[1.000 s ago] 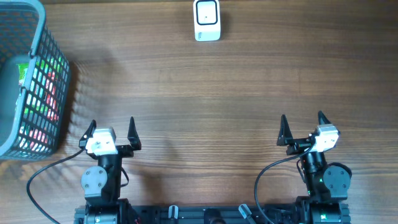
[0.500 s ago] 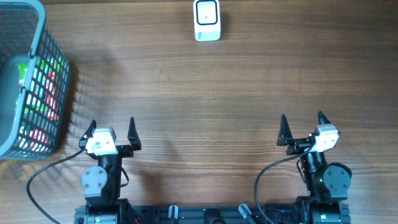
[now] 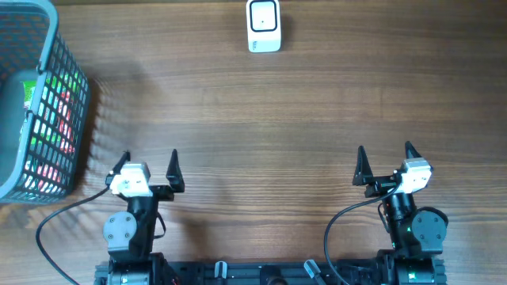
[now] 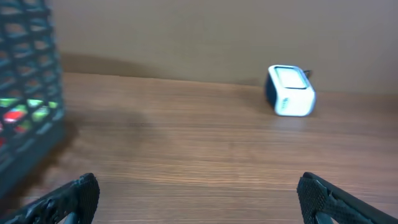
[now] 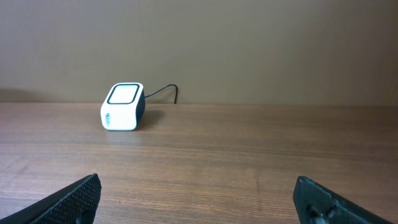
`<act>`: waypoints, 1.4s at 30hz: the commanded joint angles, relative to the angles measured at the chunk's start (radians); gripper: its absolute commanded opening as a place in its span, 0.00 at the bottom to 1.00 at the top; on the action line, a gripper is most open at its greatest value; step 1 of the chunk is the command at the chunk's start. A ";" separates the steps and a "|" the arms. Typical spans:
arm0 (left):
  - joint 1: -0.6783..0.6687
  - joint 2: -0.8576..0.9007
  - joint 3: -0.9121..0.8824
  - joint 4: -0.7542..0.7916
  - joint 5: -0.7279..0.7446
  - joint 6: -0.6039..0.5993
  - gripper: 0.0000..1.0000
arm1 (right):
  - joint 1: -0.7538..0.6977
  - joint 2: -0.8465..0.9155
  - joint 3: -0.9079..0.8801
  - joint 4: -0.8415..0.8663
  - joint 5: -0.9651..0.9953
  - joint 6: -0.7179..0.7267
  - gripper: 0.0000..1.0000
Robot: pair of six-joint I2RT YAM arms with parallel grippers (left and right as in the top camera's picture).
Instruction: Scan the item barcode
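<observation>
**Left gripper** (image 3: 149, 157): sits at the near edge of the table (image 3: 261, 119), left of centre. Its fingers (image 3: 173, 163) are spread wide with nothing between them.

**Right gripper** (image 3: 385, 148): sits at the near edge on the right side. Its fingers are likewise spread wide and hold nothing. The two grippers are well apart, and neither touches any object.

**Barcode scanner** (image 3: 263, 25): a small white unit with a dark-framed window on its upper face. It stands at the far edge of the table, near the middle and well apart from both grippers. The right wrist view shows a thin dark cable (image 5: 163, 92) leaving its rear.

**Basket** (image 3: 59, 87): grey-blue plastic mesh at the far left of the table, partly cut off by the overhead frame. It lies beyond the left gripper and to its left, near it but not touching.

**Packaged items** (image 3: 51, 119): green and red, lying inside the basket and visible through the mesh wall. Their kind cannot be made out, and no barcode can be read.

**Left wrist view**: slightly blurred. It shows the basket at its left edge and the scanner far off to the right.

**Table**: brown wood grain.
</observation>
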 commanded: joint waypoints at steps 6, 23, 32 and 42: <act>-0.005 0.126 0.314 -0.282 0.138 -0.190 1.00 | 0.006 0.008 -0.001 0.005 0.010 0.008 1.00; -0.005 1.245 1.586 -1.060 0.362 -0.185 1.00 | 0.006 0.008 -0.001 0.005 0.010 0.007 0.99; 0.529 1.377 1.872 -0.982 0.171 -0.378 0.87 | 0.006 0.008 -0.001 0.005 0.010 0.008 1.00; 0.731 1.787 1.871 -1.040 -0.049 -0.370 0.97 | 0.006 0.008 -0.001 0.005 0.010 0.007 1.00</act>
